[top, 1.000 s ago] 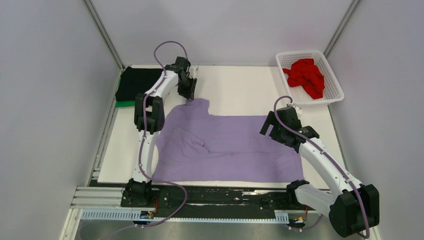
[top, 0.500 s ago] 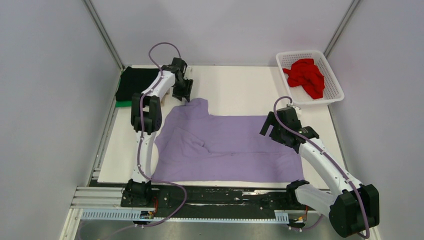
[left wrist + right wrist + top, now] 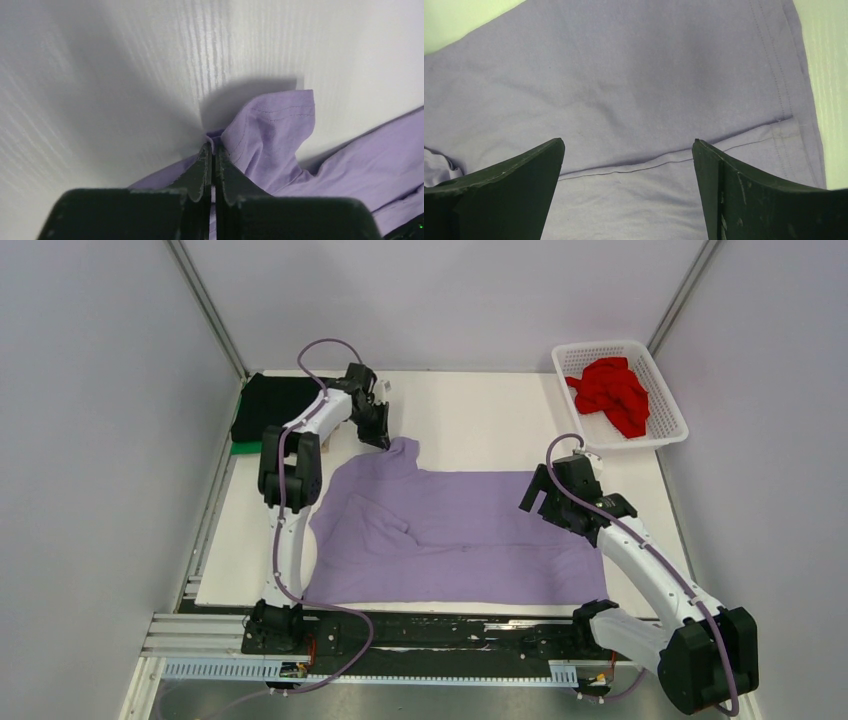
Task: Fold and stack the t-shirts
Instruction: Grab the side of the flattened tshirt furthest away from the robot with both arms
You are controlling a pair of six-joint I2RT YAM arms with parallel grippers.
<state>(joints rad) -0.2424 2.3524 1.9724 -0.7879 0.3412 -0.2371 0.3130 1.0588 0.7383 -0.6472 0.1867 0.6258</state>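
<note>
A lavender t-shirt (image 3: 460,530) lies spread flat across the middle of the white table (image 3: 480,410), one sleeve pointing to the far left. My left gripper (image 3: 383,440) is at that sleeve's tip, shut on a pinch of the lavender cloth (image 3: 270,125), which bunches up beside the closed jaws (image 3: 213,147). My right gripper (image 3: 543,498) hangs wide open over the shirt's right side, above a hem seam (image 3: 649,75), with nothing between its fingers (image 3: 628,142). A red t-shirt (image 3: 612,390) lies crumpled in the basket. A folded black t-shirt (image 3: 272,405) rests on a green one (image 3: 248,448) at the far left.
The white latticed basket (image 3: 600,345) stands at the back right corner of the table. Grey walls close in the left, right and back sides. The arms' black rail (image 3: 430,632) runs along the near edge.
The left gripper has shifted slightly at the sleeve tip and shut on the lavender cloth. The right arm has not moved.
</note>
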